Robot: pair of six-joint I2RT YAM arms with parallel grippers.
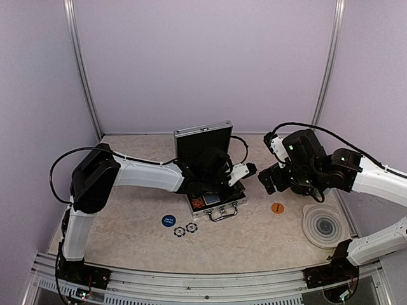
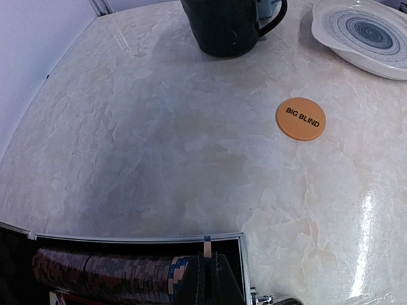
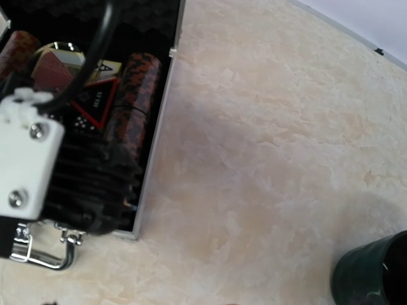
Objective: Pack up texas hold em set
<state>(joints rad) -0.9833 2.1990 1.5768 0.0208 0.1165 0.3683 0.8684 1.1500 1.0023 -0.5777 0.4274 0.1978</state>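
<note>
Silver case lid-up mid-table, tabletop room rightward, orange button well apart

Marble-look table, open case, orange button, coaster

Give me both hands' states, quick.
Left hand: closed over the case; can't tell if holding anything.
Right hand: open, nothing seen in it.

We look down from high on the near side onto the whole worktop, with the open case mid-frame. Our left wrist view sits low over the case's right edge, facing outward. The right wrist view looks closely down on that same edge.
</note>
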